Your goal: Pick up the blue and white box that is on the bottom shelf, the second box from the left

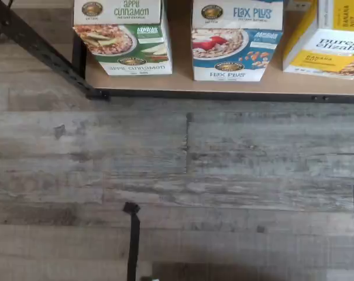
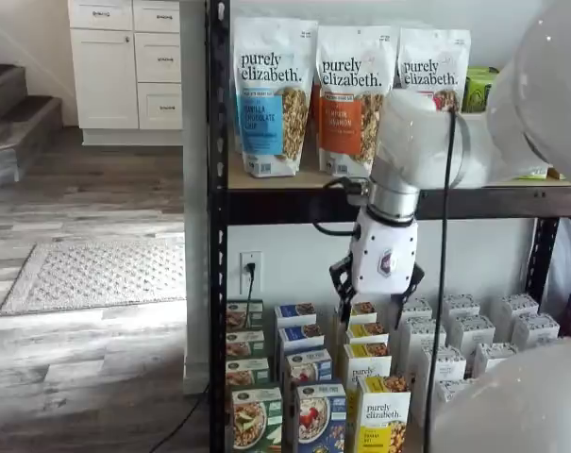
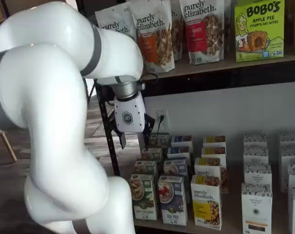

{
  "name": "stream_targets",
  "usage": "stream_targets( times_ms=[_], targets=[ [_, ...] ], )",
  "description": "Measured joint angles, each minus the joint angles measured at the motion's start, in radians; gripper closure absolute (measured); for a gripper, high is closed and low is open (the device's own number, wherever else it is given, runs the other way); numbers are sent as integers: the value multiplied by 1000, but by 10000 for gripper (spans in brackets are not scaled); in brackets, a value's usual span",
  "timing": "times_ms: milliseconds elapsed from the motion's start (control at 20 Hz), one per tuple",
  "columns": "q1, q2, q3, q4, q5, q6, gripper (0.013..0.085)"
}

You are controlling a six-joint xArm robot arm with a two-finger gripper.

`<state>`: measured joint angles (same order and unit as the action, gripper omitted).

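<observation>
1. We see the blue box [image 1: 236, 40] standing upright at the front edge of the bottom shelf [image 1: 223, 88], label "Flax Plus" to the front.
2. A green box [image 1: 125, 38] stands just beside it on one side, a yellow box [image 1: 329, 41] on the other side (small gaps between them, no touching).
3. In both shelf views more boxes of the same blue kind stand in a row behind it.
4. The gripper [image 2: 377, 288] hangs in the air over the floor, in front of the shelves.
5. Its two black fingers [image 2: 342, 281] stand spread wide, one at each side of the white body, and they hold nothing.
6. The blue box is well below the fingers and farther back, on the shelf; fingers and box are apart.
7. In the wrist view the grey wood floor [image 1: 165, 164] fills most of the picture in front of the shelf, and the fingers do not show there.
</observation>
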<state>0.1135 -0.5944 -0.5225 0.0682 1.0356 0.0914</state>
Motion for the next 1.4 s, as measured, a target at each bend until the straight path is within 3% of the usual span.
stream_targets(
  times_ms=[850, 1400],
  targets=[
    [42, 268, 61, -56, -375, 64, 130],
    [20, 457, 5, -3, -489, -5, 130]
  ],
)
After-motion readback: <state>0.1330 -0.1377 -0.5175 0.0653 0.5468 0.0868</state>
